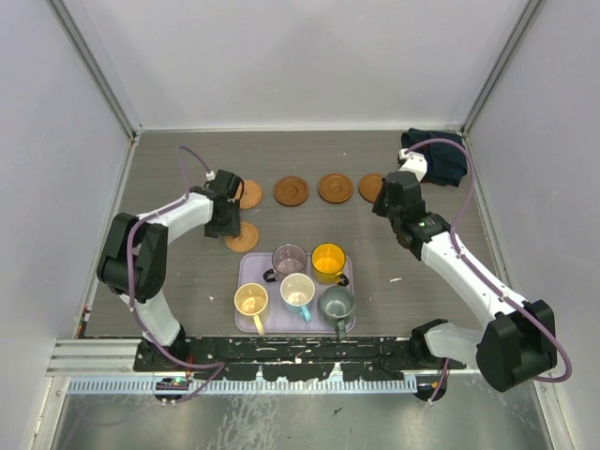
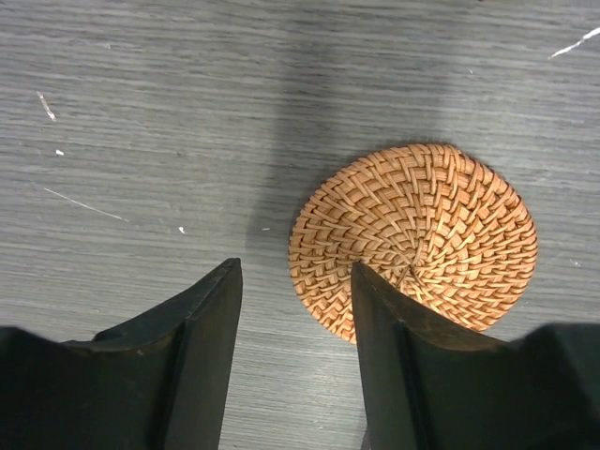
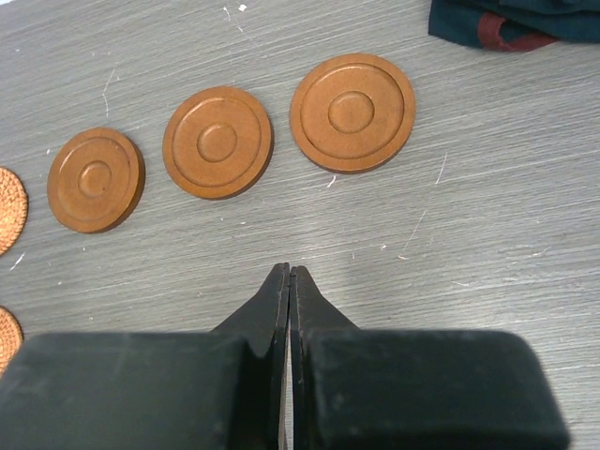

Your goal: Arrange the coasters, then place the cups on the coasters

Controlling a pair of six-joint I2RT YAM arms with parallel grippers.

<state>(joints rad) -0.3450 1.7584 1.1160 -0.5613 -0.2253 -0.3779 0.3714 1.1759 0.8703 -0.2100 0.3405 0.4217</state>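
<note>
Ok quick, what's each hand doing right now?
Left hand: open, above the woven coaster, holding nothing.
Right hand: closed, empty.

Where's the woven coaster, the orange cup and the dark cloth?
woven coaster (image 2: 422, 234), left wrist view, middle of its weave.
orange cup (image 1: 328, 262), top external view, its inside.
dark cloth (image 3: 553, 19), right wrist view, a fold near the picture's top edge.

Woven orange coaster (image 2: 422, 234) flat on grey wood-grain table (image 2: 141, 112). Left gripper (image 2: 294, 281) above, fingers apart, coaster's left edge and bare table between; one finger overlaps coaster's near edge.
</note>
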